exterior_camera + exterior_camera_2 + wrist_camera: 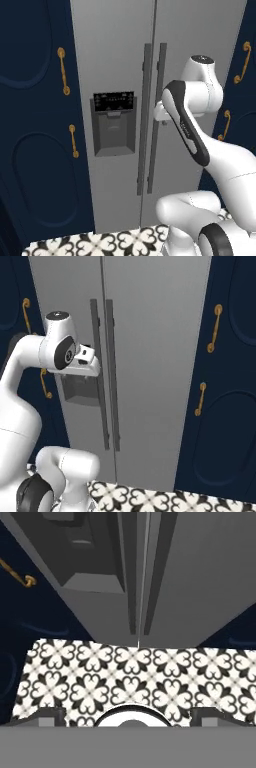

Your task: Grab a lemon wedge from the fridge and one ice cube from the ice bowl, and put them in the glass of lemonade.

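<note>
While both doors of the fridge (120, 75) stand shut, lemon wedge presumably inside, unseen. Gripper (129, 714) released, fingertips spread wide near the bottom corners of the hand view, holding nothing, aimed down at the patterned floor (130, 672). Hand poised near the right door's bar handle (161, 115). Step in hand, by judgement: opening the fridge. Next: re-aim at handle, close on it, pull outward.

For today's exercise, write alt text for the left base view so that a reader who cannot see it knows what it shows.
A closed light-grey two-door fridge with a dark dispenser panel fills the middle, flanked by navy cabinets. The white robot arm reaches up toward the right door's bar handle.
</note>
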Controlling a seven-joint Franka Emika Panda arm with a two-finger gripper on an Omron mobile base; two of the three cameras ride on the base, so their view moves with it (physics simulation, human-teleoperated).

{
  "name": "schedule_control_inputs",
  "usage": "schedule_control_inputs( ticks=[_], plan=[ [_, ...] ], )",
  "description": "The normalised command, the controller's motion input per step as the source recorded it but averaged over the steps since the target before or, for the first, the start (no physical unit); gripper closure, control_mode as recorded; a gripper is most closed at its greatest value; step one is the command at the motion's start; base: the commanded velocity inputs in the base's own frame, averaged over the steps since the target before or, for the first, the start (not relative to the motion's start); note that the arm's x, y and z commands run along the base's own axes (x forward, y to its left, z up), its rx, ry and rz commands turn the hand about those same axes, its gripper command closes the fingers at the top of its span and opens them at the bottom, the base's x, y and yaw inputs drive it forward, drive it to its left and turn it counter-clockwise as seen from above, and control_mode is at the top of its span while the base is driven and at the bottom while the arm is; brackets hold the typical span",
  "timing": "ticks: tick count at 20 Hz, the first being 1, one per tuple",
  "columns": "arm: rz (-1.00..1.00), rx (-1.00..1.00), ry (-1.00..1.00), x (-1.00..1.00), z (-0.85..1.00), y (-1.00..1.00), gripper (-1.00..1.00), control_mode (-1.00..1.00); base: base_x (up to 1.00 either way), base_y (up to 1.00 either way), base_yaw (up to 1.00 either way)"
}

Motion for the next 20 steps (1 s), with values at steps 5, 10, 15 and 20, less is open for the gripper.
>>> schedule_control_inputs(
  ticks=[5,10,15,20],
  plan=[
    [0.00,0.00,0.00,0.00,0.00,0.00,-1.00,1.00,-0.25,0.00,0.00],
    [0.00,0.00,0.00,0.00,0.00,0.00,-1.00,1.00,0.00,0.00,0.00],
    [0.00,0.00,0.00,0.00,0.00,0.00,-1.00,1.00,-0.20,0.00,0.00],
    [0.00,0.00,-0.23,-0.45,0.13,-0.10,-1.00,-1.00,-0.06,-0.01,0.00]
  ],
)
